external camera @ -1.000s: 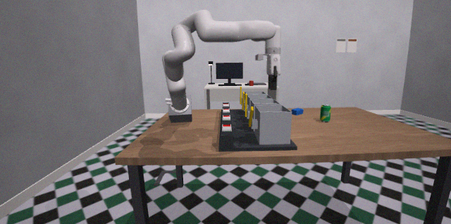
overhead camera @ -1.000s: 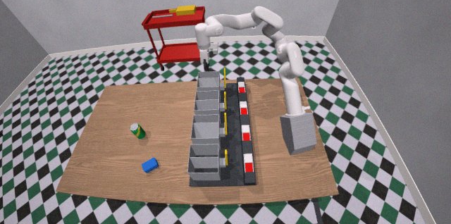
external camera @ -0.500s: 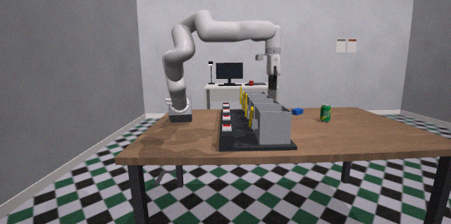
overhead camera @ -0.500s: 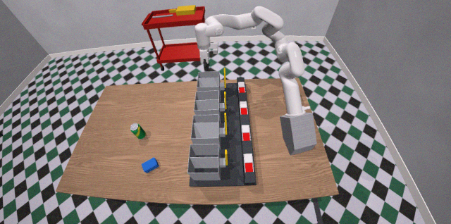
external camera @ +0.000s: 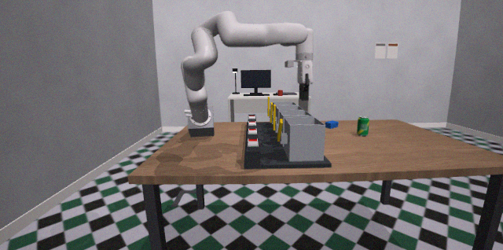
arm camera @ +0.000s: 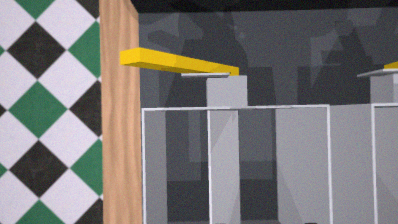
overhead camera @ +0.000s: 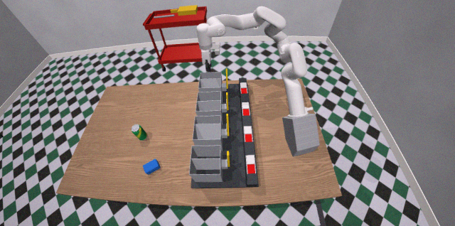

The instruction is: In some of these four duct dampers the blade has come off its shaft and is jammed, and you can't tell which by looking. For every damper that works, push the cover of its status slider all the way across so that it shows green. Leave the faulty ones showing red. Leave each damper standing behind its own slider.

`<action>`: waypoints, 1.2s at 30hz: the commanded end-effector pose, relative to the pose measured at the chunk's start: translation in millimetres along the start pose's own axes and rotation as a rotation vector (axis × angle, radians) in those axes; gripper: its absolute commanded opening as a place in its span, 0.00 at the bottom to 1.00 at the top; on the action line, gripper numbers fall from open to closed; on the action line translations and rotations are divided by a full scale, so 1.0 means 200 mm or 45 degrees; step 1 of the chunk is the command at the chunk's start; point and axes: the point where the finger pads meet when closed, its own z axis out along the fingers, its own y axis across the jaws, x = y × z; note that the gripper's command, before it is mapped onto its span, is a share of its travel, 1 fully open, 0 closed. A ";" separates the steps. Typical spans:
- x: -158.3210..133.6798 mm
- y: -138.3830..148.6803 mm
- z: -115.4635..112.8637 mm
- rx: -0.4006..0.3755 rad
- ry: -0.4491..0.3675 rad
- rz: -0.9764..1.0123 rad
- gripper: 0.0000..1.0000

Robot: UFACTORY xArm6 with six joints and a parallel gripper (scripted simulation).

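Note:
Four grey duct dampers stand in a row on a dark base; the farthest and the nearest are at the two ends. Each has a yellow lever, such as the farthest one. The four sliders beside them all show red next to a white cover. My gripper hangs just above the far end of the farthest damper, partly open and empty; it also shows in the exterior view. The wrist view looks down on that damper's frame and lever; the fingers are out of frame.
A green can and a blue block lie on the table's left half. The robot's grey base stands right of the sliders. A red cart stands beyond the table's far edge.

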 end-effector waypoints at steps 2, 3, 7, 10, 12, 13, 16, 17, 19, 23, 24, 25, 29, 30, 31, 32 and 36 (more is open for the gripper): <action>0.00 0.00 -0.01 -0.001 -0.004 0.001 0.39; 0.00 0.00 -0.01 -0.001 -0.004 0.001 0.39; 0.00 0.00 -0.01 -0.001 -0.004 0.001 0.39; 0.00 0.00 -0.01 -0.001 -0.004 0.001 0.39; 0.00 0.00 -0.01 -0.001 -0.004 0.001 0.39; 0.00 0.00 -0.01 -0.001 -0.004 0.001 0.39; 0.00 0.00 -0.01 -0.001 -0.004 0.001 0.39; 0.00 0.00 -0.01 -0.001 -0.004 0.001 0.39; 0.00 0.00 -0.01 -0.001 -0.004 0.001 0.39; 0.00 0.00 -0.01 -0.001 -0.004 0.001 0.39; 0.00 0.00 -0.01 -0.001 -0.004 0.001 0.39; 0.00 0.00 -0.01 -0.001 -0.004 0.001 0.39; 0.00 0.00 -0.01 -0.001 -0.004 0.001 0.39; 0.00 0.00 -0.01 -0.001 -0.004 0.001 0.39; 0.00 0.00 -0.01 -0.001 -0.004 0.001 0.39; 0.00 0.01 -0.01 -0.002 -0.004 0.001 0.39; -0.04 0.25 -0.01 -0.009 -0.001 -0.003 0.39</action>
